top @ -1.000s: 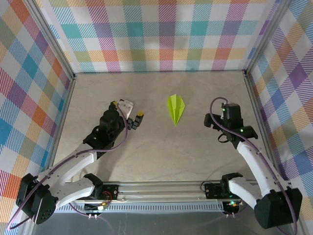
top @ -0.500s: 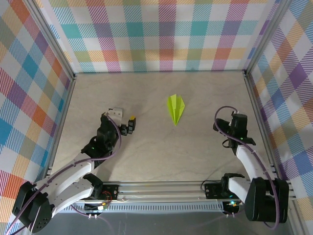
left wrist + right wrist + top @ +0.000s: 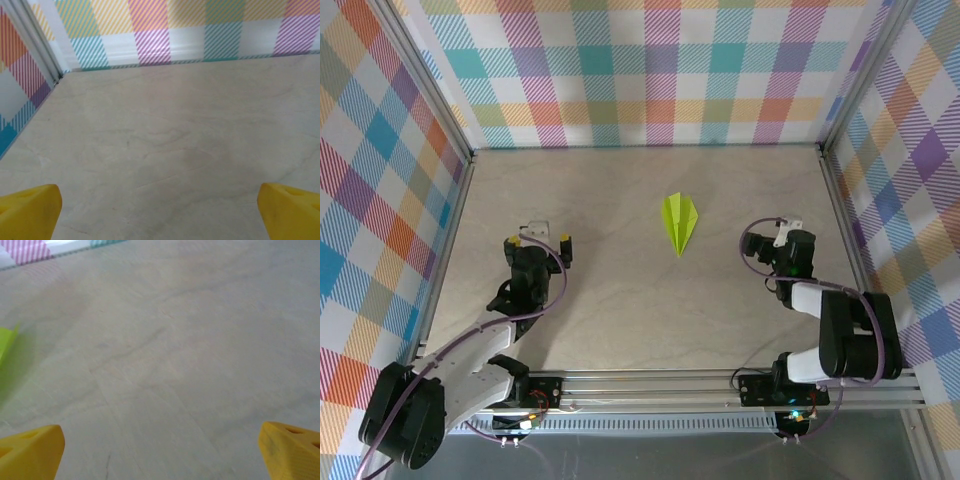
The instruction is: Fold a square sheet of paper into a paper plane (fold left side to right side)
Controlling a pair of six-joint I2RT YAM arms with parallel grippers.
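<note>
The square sheet of paper lies folded into a lime paper plane (image 3: 680, 222), a narrow dart with its tip toward the near side, flat on the table's middle. My left gripper (image 3: 538, 240) sits well to its left, open, its yellow fingertips (image 3: 27, 210) wide apart over bare table. My right gripper (image 3: 772, 240) is to the plane's right, also open, with nothing between its yellow fingertips (image 3: 292, 450). A lime edge of the paper plane (image 3: 6, 342) shows at the left border of the right wrist view.
The beige tabletop (image 3: 620, 300) is walled on three sides by checked panels (image 3: 650, 70) with metal corner posts (image 3: 450, 120). The right arm is folded back close to its base on the rail (image 3: 650, 385) at the near edge; the left is stretched out over the table.
Both arms have drawn back toward their bases. The left gripper went left and nearer; the right arm folded in on itself. The plane has not moved.
</note>
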